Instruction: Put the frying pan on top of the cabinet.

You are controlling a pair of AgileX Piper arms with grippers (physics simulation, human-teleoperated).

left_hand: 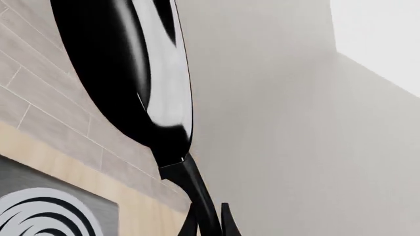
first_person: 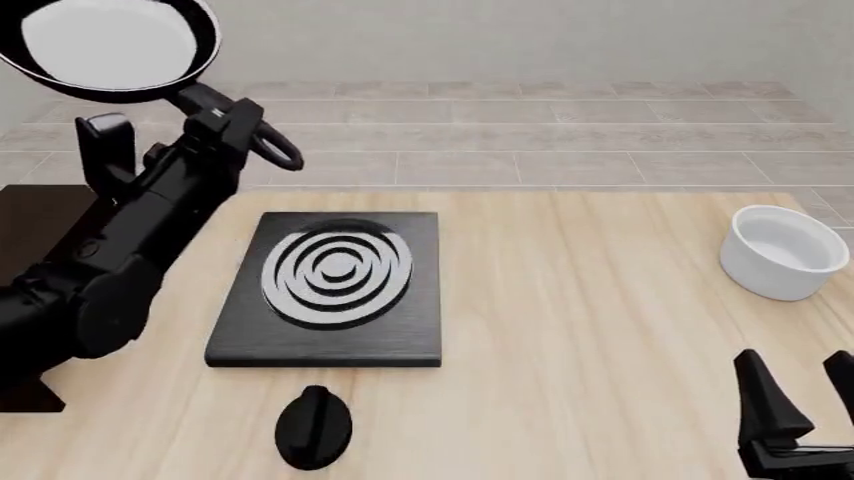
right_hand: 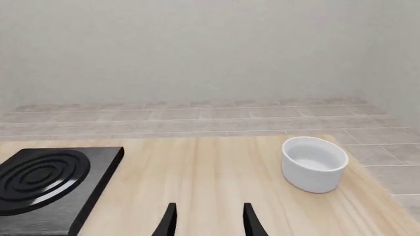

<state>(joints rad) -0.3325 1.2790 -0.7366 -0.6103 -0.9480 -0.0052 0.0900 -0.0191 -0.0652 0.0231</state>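
The frying pan (first_person: 114,45) hangs high at the far left, pale grey inside and black at the rim. Its long handle (first_person: 267,145) ends in a loop pointing right. My left gripper (first_person: 220,115) is shut on that handle. In the left wrist view the frying pan (left_hand: 125,73) fills the upper part and its handle runs down into the left gripper (left_hand: 208,226). The cabinet (first_person: 30,210) shows as a dark brown top at the left edge, below the pan and partly hidden by the left arm. My right gripper (first_person: 801,385) stands open at the near right, holding nothing.
A black stove plate (first_person: 334,285) with grey rings lies on the wooden table, with a small black knob (first_person: 314,425) in front of it. A white bowl (first_person: 785,250) stands at the right, ahead of the right gripper (right_hand: 208,221).
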